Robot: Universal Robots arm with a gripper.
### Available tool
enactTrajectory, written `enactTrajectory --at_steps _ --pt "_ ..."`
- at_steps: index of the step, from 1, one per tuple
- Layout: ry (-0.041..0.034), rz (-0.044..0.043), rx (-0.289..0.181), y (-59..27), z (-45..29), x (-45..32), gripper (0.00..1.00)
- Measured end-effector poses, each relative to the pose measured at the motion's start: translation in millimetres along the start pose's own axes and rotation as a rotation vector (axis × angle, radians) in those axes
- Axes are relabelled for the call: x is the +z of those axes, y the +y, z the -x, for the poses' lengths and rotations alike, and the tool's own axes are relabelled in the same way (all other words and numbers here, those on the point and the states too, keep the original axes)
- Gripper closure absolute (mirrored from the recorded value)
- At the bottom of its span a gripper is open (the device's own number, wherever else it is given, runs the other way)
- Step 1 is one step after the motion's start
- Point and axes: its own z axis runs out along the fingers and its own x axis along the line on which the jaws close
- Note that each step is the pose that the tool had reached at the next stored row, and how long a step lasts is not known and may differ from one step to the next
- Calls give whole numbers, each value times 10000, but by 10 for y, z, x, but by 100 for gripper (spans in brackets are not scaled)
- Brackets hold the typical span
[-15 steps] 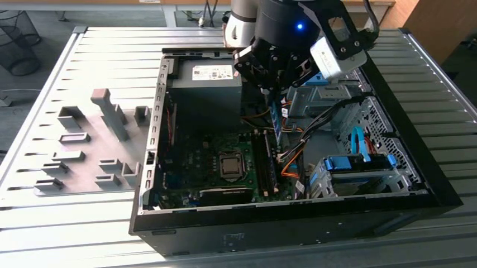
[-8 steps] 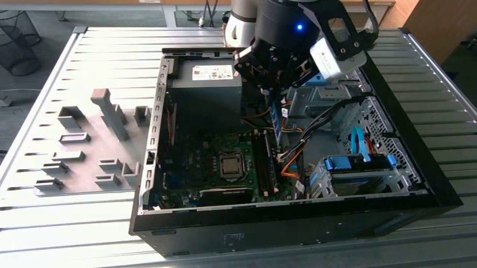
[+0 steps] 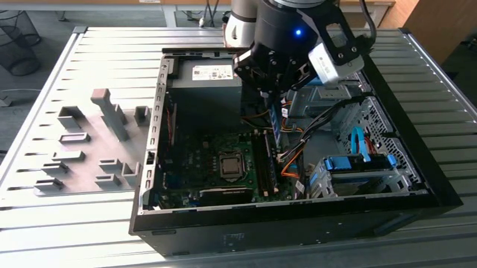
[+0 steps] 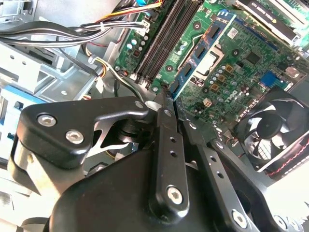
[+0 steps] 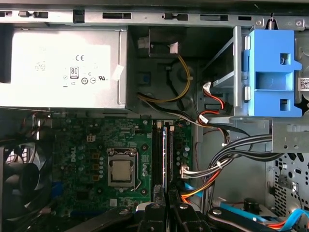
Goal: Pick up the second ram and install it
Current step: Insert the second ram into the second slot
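Your gripper (image 3: 277, 96) is clamped on the ram (image 3: 276, 124): light, stiff, fragile; grip its bare edges, not chips.

An open black computer case (image 3: 417, 184) lies on a slatted metal table (image 3: 89, 223). Inside it, the green motherboard (image 3: 201, 162) carries a bare processor in its socket (image 3: 232, 166). A grey power supply (image 5: 63, 67) sits beyond the motherboard, blue drive brackets (image 3: 358, 163) flank it on the exterior view's right, and a black fan (image 4: 273, 128) sits at its edge. Grey fixture blocks (image 3: 111, 114) stand outside the case.
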Motion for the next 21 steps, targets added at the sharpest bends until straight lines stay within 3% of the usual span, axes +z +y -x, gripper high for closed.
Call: enactTrajectory --at_steps 11,21 --pt "0 -1 0 -2 0 78 86" --pt "0 1 0 -2 0 81 86"
